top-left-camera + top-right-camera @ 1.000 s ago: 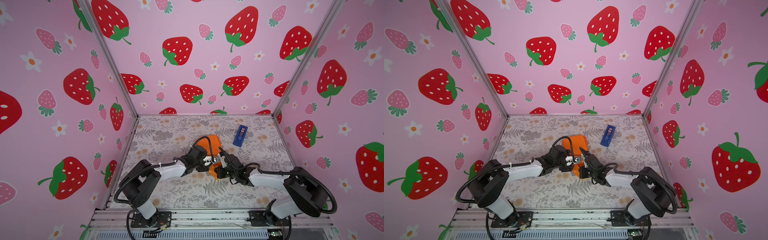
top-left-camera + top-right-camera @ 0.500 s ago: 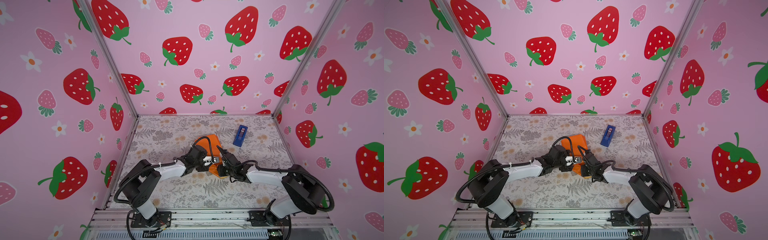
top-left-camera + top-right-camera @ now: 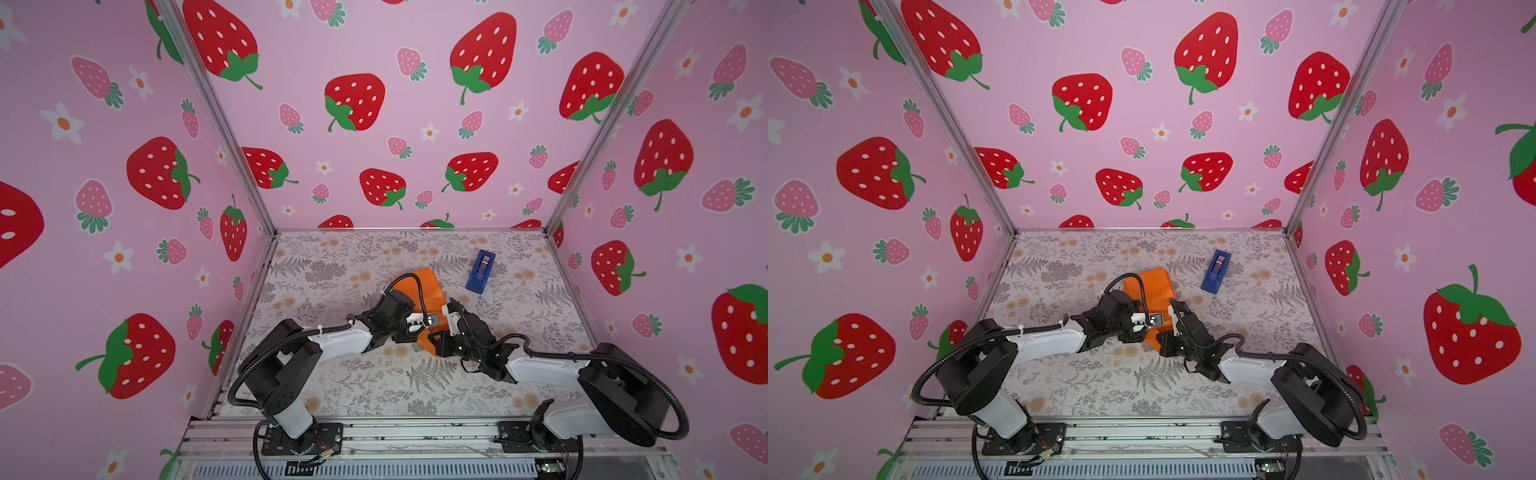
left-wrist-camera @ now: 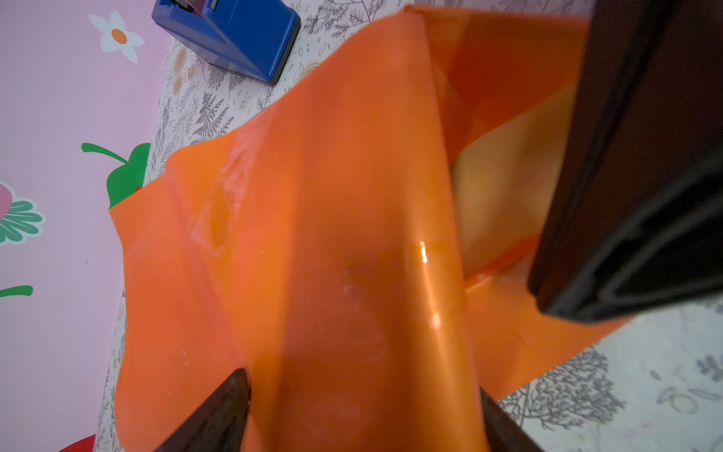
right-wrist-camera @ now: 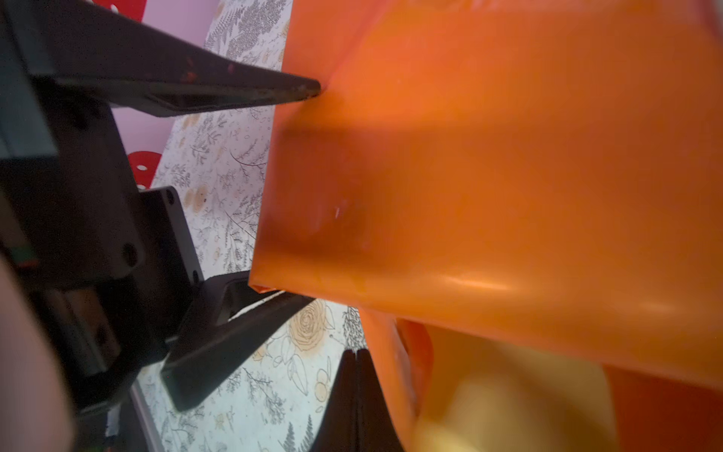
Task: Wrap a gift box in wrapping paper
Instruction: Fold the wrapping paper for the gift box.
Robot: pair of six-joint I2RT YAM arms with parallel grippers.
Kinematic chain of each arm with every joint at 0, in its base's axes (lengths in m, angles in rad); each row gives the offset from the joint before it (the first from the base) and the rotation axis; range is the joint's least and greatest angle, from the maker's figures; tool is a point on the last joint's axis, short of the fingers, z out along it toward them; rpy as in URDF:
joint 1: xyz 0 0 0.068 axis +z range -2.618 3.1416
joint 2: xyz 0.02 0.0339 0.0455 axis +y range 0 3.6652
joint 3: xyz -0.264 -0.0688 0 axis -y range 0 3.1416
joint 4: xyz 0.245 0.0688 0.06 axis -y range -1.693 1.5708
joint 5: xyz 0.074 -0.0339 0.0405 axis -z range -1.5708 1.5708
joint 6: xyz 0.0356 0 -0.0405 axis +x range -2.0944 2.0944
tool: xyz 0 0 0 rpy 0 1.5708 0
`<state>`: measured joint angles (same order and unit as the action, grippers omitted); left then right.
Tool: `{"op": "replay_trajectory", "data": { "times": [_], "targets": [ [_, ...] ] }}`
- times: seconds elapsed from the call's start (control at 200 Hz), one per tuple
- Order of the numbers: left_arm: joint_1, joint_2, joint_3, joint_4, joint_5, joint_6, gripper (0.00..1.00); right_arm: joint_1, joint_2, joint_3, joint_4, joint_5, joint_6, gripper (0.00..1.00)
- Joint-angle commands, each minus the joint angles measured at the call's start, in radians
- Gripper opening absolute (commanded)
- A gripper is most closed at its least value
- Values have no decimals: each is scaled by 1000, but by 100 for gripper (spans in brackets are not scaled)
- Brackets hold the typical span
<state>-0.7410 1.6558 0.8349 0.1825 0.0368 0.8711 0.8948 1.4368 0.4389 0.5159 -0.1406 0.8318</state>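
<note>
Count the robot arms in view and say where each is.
2. The left arm reaches in from the near left corner, the right arm from the near right; both meet at the orange paper mid-table. None looks hidden.

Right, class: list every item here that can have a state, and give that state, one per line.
wrapping paper: folded over, glossy side out, one end gaping.
gift box: inside the paper, its tan end showing.
tape dispenser: standing apart, untouched.
left gripper: open across the paper bundle.
right gripper: shut on nothing, beside the paper.
</note>
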Motion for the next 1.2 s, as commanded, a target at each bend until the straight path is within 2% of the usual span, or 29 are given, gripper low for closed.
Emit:
{"op": "replay_trajectory", "data": {
  "times": [0.0,0.12,0.36,0.85,1.196],
  "targets": [
    [-2,38,0,-112,21,-8,80,35,66,-19,231,-32,119,0],
    [-1,36,-2,-115,25,-7,79,66,150,-7,331,22,183,0],
    [-2,44,2,-118,26,-1,79,73,250,15,300,133,271,0],
    [-2,41,-2,-146,35,17,77,49,299,20,259,283,365,0],
    [-1,45,-1,-149,35,20,77,23,282,-5,217,316,419,0]
  ]
}}
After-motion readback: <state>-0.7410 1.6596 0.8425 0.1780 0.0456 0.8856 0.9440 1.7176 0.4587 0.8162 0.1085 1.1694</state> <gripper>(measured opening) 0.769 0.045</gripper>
